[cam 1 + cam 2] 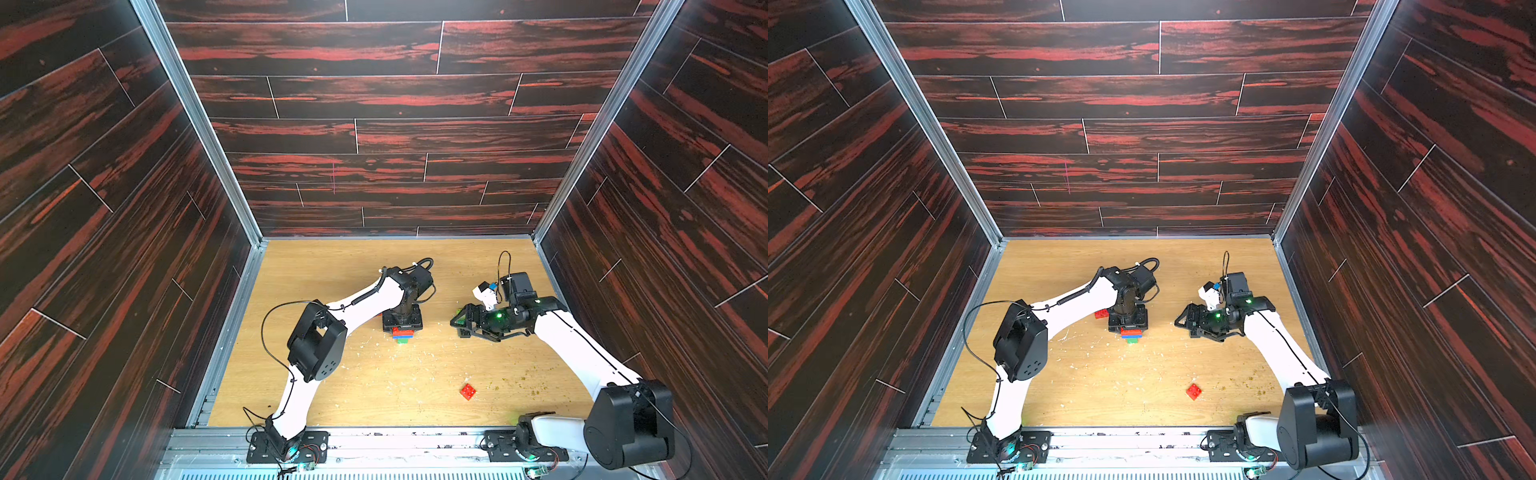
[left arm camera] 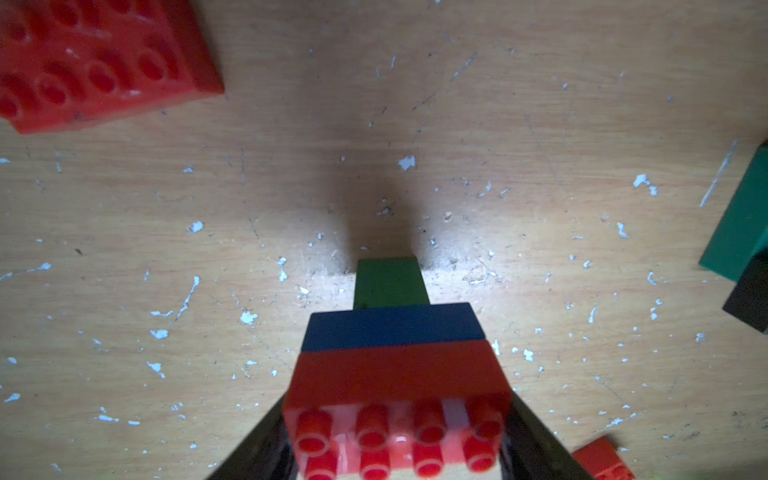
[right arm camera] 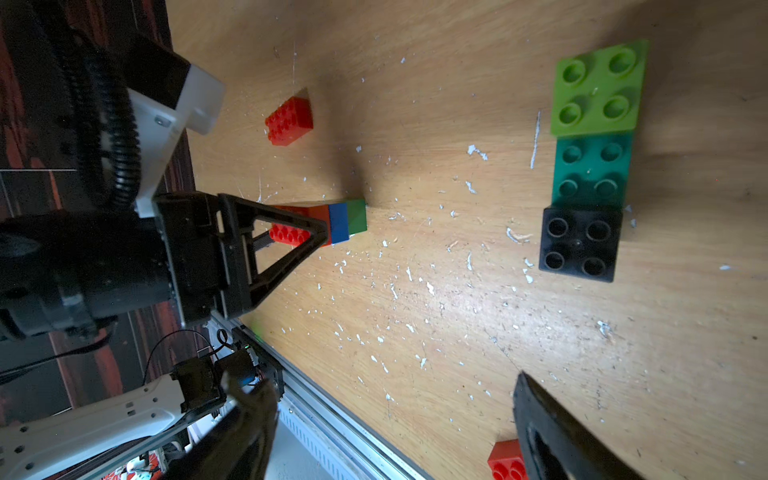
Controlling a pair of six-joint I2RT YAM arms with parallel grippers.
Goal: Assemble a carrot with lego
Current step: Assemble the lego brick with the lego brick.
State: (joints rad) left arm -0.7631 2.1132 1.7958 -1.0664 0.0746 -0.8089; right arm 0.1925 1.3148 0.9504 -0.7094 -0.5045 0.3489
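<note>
Big wooden tabletop (image 1: 332, 395), with little white flecks all over. Left pincer (image 1: 402, 329) pointing straight down over the half-made carrot (image 3: 338, 222), one finger on each side of its top red brick. Hard to tell if squeezing or loose. Right pincer (image 1: 460, 322) spread wide, nothing in it, held well above the table near three square bricks.

Carrot near the middle of the tabletop, standing up: small green brick at the bottom, blue above, red on top, bumps up. Lime brick (image 3: 598, 89), teal brick (image 3: 592, 170) and black brick (image 3: 579, 245) in a row, touching, bumps up. Long red brick (image 3: 289, 120) near the carrot. Small red square brick (image 1: 468, 391) well apart, nearer the front.

Looks like the body-building step: three bricks joined, five loose. Next, most likely: grab another red brick, line up the bumps and push straight down. Hold the carrot steady too, since easy to tip on that small green foot.
</note>
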